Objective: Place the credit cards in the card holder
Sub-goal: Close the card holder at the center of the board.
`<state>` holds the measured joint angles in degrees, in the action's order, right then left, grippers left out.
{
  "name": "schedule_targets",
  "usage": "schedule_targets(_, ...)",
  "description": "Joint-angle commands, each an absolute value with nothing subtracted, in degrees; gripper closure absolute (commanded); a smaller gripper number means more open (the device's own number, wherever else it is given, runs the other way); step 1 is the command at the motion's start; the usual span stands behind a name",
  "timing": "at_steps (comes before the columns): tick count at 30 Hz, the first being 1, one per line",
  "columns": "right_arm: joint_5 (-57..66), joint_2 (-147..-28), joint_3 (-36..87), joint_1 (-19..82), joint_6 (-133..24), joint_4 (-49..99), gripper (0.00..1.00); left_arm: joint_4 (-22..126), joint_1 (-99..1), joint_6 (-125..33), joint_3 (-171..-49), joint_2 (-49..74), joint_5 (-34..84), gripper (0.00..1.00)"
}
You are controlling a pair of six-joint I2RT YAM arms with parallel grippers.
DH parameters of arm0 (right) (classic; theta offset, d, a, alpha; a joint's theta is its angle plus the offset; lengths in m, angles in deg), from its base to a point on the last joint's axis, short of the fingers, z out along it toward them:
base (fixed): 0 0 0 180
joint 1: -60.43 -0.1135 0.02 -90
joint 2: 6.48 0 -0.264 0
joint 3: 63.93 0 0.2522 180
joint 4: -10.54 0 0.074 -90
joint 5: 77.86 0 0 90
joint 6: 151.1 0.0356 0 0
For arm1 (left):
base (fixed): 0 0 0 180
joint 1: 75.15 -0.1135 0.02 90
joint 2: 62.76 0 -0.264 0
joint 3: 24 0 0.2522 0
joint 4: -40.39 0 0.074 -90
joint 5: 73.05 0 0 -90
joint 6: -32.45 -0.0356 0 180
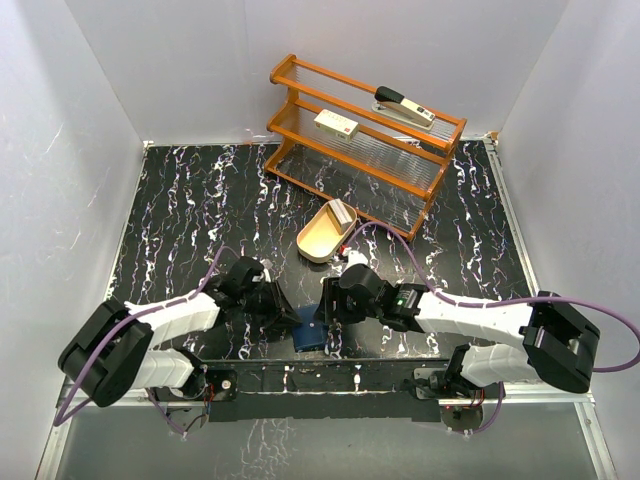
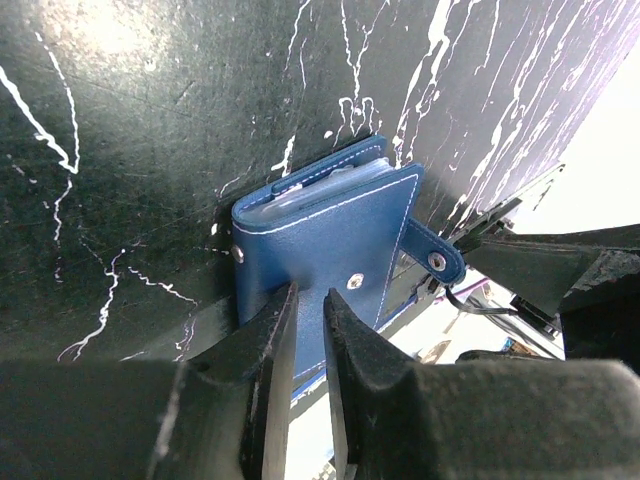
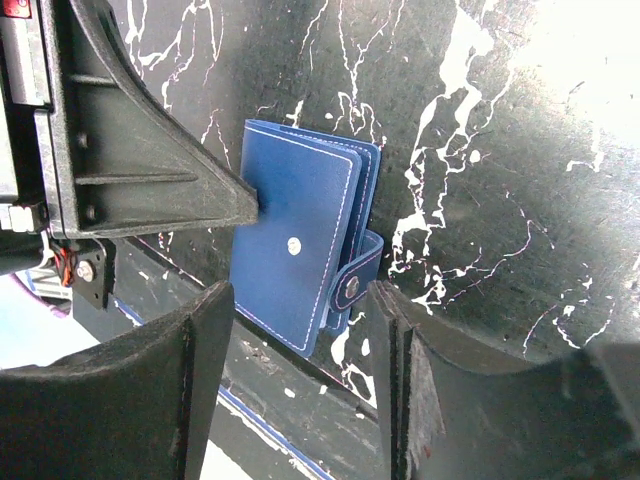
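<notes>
The card holder, a small navy-blue folding wallet with white stitching, lies folded at the near edge of the black, white-veined desk, between the two arms; its snap tab hangs loose beside the cover, off its stud, so the fold can open. The left hand is slightly open at the wallet's left side, with no flap pinched between its fingers; I judge the hand is there either to pin the wallet down or to peel the cover back and bare the pale pockets that peep out at the far edge. The right hand is released, its fingers spread wide with nothing between them, poised just short of the wallet's tab side; it looks free to fetch a card. The credit cards, thin whitish plastic rectangles, lean in the far end of the tan oval wooden tray, further out on the desk and apart from the wallet; none shows in the pockets, so I judge the loading is not yet begun; the likely risk is the wallet slipping off the desk's edge when the cover is pulled.
</notes>
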<state>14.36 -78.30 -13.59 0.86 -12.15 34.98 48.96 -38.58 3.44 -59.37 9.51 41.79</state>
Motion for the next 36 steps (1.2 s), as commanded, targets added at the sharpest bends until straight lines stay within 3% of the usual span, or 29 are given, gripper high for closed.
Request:
schedule_targets(1,16.27,-78.26,-13.89,0.58,-11.01,31.95,0.46,53.49,-38.15,2.36,-60.15,10.98,39.10,0.81)
schedule_targets(4,15.30,-78.88,-13.86,0.59,-10.16,31.59,0.43,52.66,-38.06,5.29,-61.47,10.55,42.90,0.76)
schedule_targets(9,14.41,-77.61,-16.08,0.57,-7.94,28.56,0.39,54.69,-36.07,7.63,-64.18,7.38,41.83,0.75)
schedule_targets(19,13.02,-79.52,-17.94,0.57,-9.67,25.04,0.40,54.60,-35.78,4.80,-62.15,15.13,39.52,0.83)
schedule_targets(36,6.17,-83.49,-15.63,0.58,-14.13,20.54,0.55,52.77,-35.82,6.81,-59.55,14.26,39.01,0.83)
